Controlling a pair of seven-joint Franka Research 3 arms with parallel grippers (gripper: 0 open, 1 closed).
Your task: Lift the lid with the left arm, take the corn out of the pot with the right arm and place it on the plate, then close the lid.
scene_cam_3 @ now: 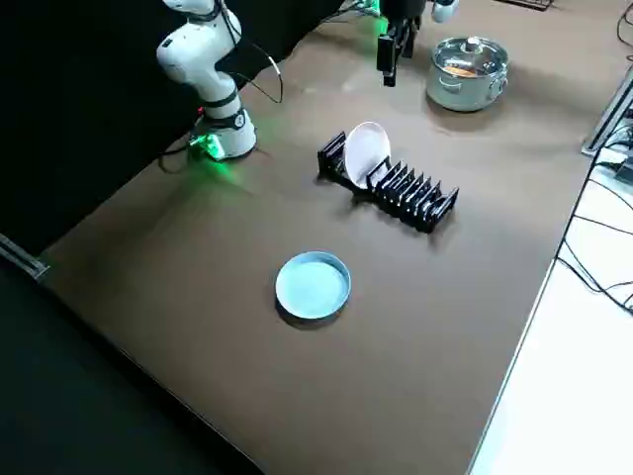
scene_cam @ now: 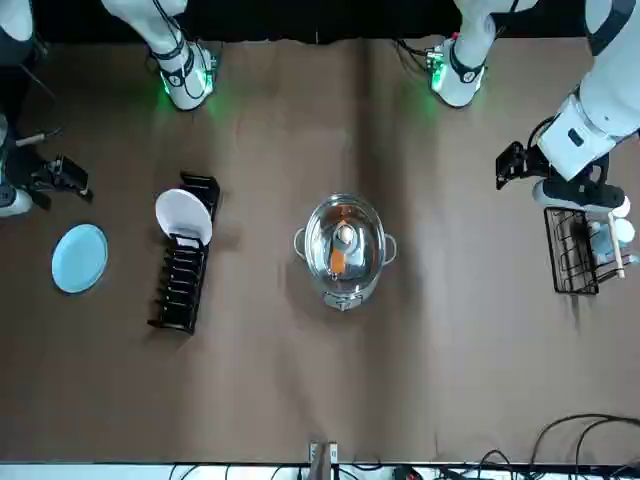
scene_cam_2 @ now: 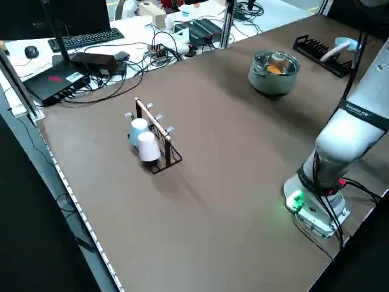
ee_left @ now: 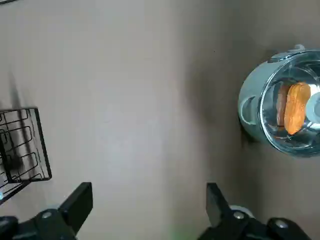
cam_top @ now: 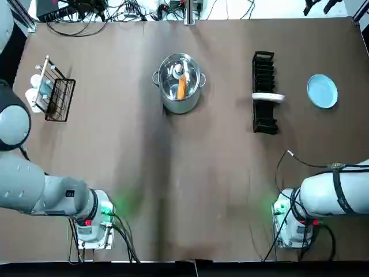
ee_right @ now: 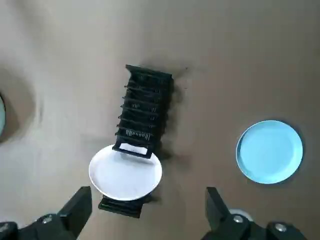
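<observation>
A steel pot (cam_top: pixel 180 106) stands at the table's far middle with its glass lid on, knob (cam_top: pixel 179 70) on top. Through the glass I see the orange corn (cam_top: pixel 181 88) lying inside, also as corn (ee_left: pixel 296 107) in the left wrist view. The light-blue plate (cam_top: pixel 322 91) lies far right. My left gripper (ee_left: pixel 149 205) hangs open and holds nothing, high over the table's left side beside the cup rack, well away from the pot. My right gripper (ee_right: pixel 149 207) is open too, raised over the right side near the blue plate (ee_right: pixel 270 151).
A black dish rack (cam_top: pixel 264 92) holding one white plate (cam_top: pixel 268 97) stands between the pot and the blue plate. A wire cup rack (cam_top: pixel 55 92) with cups is at the far left. Cables and desk gear lie beyond the far edge.
</observation>
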